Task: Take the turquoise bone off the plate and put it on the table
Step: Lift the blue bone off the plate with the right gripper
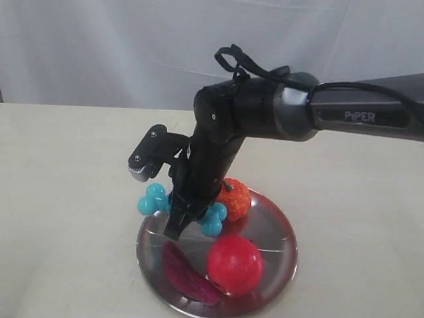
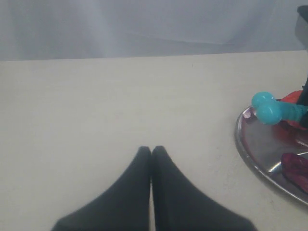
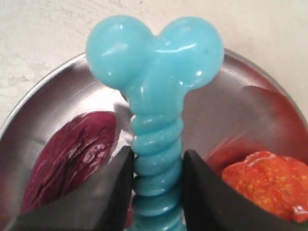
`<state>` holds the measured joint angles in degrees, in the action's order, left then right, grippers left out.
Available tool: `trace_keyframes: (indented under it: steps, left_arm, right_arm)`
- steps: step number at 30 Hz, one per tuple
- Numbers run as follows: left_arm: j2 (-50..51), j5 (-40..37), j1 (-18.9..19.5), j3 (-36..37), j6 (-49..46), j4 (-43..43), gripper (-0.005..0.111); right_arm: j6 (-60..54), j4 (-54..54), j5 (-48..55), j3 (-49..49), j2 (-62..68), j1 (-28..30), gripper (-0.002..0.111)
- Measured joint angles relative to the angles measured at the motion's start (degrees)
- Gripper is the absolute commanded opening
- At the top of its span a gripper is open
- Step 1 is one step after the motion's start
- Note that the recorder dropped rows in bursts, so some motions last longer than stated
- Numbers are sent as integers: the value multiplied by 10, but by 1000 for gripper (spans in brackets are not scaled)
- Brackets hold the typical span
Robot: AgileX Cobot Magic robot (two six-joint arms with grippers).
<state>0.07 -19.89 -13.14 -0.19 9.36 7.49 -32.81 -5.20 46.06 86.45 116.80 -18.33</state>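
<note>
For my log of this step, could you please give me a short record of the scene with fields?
right gripper: jaws shut on the ribbed shaft of the turquoise bone
left gripper: jaws shut, empty, above the table
bone position: at the plate edge, one knobbed end past the rim
also on plate: red fruit, orange fruit, purple slice
</note>
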Motion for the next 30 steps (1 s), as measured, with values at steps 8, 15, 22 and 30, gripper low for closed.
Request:
trace_keyframes:
  steps: [8,15,22,30]
  left_arm:
    - [0,0,0,0,0,0,0]
    - [0,0,0,0,0,0,0]
    - [0,0,0,0,0,0,0]
    - [0,0,0,0,0,0,0]
  right_arm:
    - [25,2,34,0,-55,0,-1]
    - [95,6,64,0,-101,0,-1]
    - [223,71,122,0,-116,0,-1]
    - [312,76,163,0,-149,59,-1]
